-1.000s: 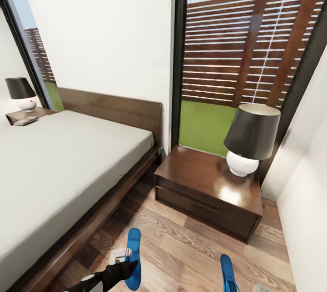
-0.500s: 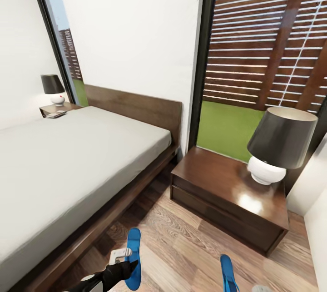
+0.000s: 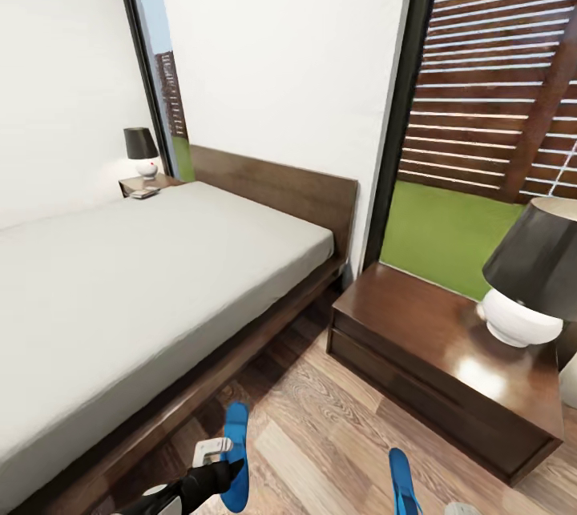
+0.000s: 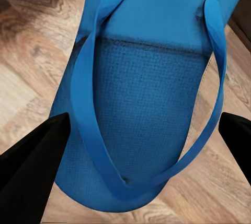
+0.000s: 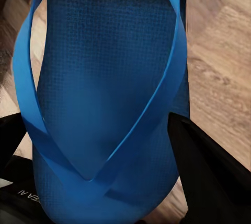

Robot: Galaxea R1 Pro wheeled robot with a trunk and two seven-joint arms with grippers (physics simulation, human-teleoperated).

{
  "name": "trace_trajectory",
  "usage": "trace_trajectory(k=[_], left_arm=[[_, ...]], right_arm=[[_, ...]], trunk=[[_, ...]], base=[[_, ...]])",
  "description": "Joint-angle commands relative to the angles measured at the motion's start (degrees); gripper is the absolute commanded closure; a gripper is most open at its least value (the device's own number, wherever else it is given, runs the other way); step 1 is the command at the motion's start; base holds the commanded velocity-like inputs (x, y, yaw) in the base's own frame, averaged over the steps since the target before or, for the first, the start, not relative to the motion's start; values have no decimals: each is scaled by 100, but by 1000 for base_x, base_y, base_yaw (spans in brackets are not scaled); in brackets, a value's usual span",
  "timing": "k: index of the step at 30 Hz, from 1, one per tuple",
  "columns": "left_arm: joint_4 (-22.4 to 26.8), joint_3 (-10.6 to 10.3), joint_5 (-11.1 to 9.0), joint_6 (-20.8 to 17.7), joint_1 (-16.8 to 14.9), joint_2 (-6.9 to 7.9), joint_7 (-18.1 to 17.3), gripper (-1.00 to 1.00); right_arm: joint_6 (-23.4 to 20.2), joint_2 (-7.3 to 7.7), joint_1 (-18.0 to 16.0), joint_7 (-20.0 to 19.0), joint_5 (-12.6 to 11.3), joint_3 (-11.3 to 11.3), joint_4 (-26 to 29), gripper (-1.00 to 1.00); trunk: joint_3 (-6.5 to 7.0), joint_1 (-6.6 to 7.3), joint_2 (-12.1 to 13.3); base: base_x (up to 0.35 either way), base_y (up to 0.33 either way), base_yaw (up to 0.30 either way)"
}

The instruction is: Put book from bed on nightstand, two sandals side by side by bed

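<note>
- The low platform bed (image 3: pixel 120 291), with a dark brown wooden frame and a plain pale mattress, runs off the head view at its foot end; its headboard stands against the white wall.
- Far nightstand (image 3: pixel 143 182), a small dark wooden cabinet beyond the bed's far side: it bears a small black-shaded lamp (image 3: pixel 142 152) and a flat greyish object (image 3: pixel 145 194), too small to identify.
- Near nightstand (image 3: pixel 449 359), glossy-topped, just beside the bed's near side: the larger black-shaded lamp with a white base (image 3: pixel 529 275) on it is cut off at the frame edge.
- Left bright blue flip-flop sandal (image 3: pixel 235 455), over the wood-plank floor (image 3: pixel 320 435) near the bed frame: the left claw (image 3: pixel 226 465) is at its toe end, jaws spread wide on either side of the sole; whether they touch it cannot be told.
- Right blue sandal (image 3: pixel 403 481), well apart from the bed and near the glossy-topped nightstand, is cut off at the frame bottom; the right claw (image 5: pixel 120 182) has dark fingers (image 5: pixel 209 172) flanking its toe end, contact unclear.
</note>
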State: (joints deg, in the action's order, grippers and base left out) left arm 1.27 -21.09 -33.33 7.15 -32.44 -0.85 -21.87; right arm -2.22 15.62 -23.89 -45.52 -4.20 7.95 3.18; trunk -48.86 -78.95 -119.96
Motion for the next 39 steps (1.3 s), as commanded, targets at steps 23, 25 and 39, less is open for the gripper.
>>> trace_trajectory(k=[23,25,39], left_arm=[[-13,-44,-42,32,9,-38,-11,100],[-13,-44,-42,30,9,-38,-9,100],[-13,-44,-32,19,9,-38,-2,100]], right_arm=[[-25,2,-1,-18,-77,5,-2,100],[-25,2,-1,-18,-79,5,-2,100],[-25,2,-1,-18,-89,5,0,100]], trunk=[[-51,1,-2],[-55,1,-2],[-82,1,-2]], base=[[0,-36,278],[0,0,278],[0,0,278]])
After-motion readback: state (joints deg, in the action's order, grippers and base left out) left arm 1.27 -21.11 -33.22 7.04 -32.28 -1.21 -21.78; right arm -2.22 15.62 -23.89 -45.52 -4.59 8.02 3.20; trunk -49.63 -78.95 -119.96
